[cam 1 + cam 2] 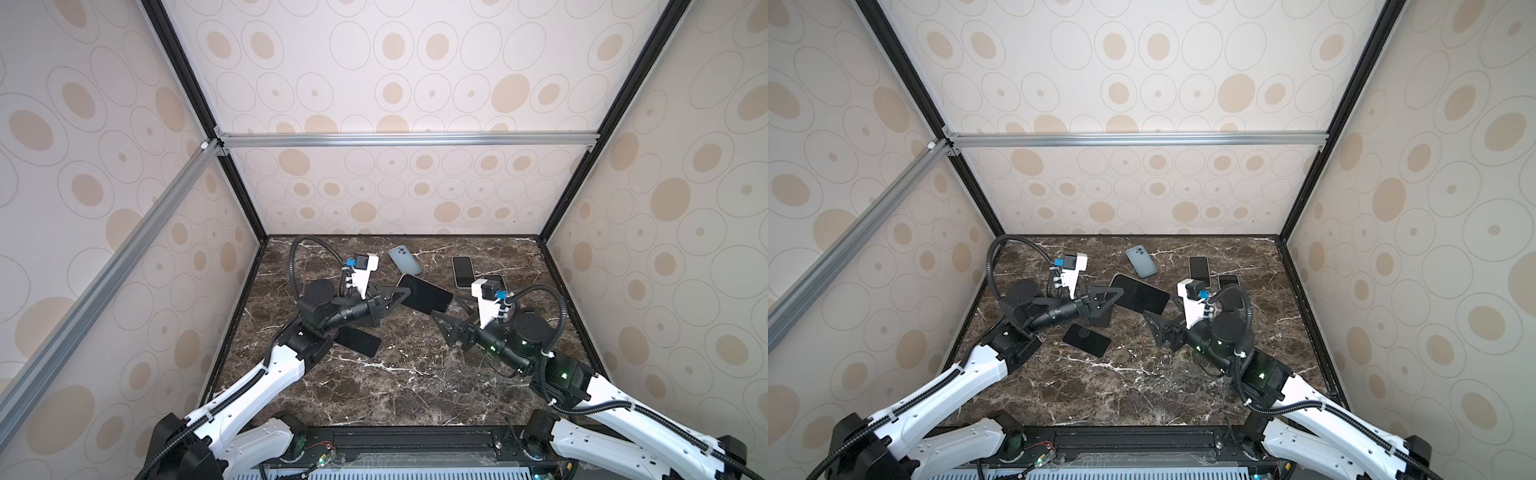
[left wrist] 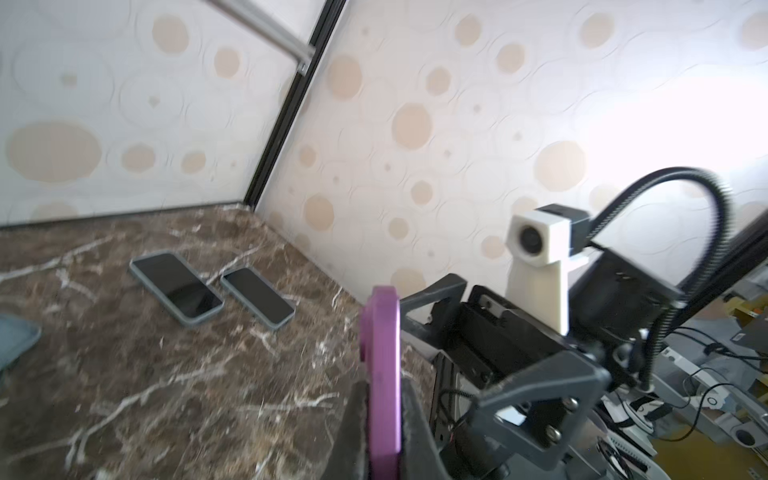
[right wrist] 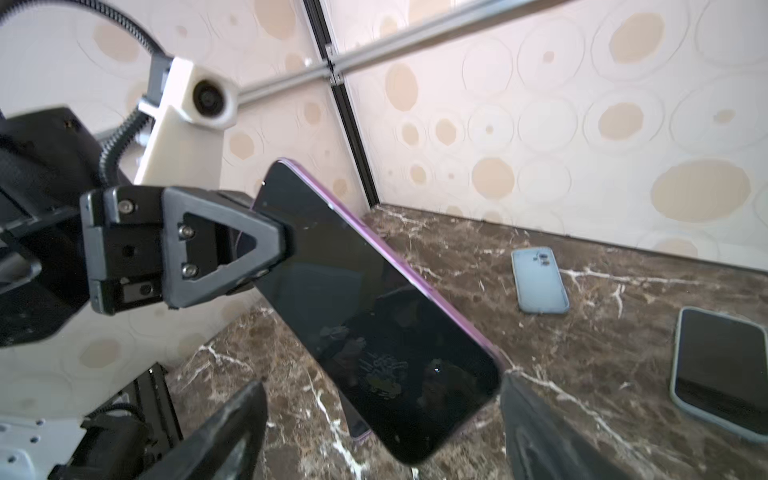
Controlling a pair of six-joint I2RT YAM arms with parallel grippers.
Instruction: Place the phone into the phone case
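Note:
A phone with a black screen and a purple rim hangs tilted above the marble table in both top views. My left gripper is shut on one end of it, and the purple edge stands between the pads in the left wrist view. My right gripper is open, with a finger on each side of the phone's free end. A blue-grey phone case with a camera cutout lies flat at the back of the table, also seen as the blue-grey case in the right wrist view. Whether the purple rim is itself a case I cannot tell.
A dark phone lies flat beside my left arm. Two more phones lie screen up at the back right, one in full view and one partly hidden by the right wrist camera. Patterned walls close three sides.

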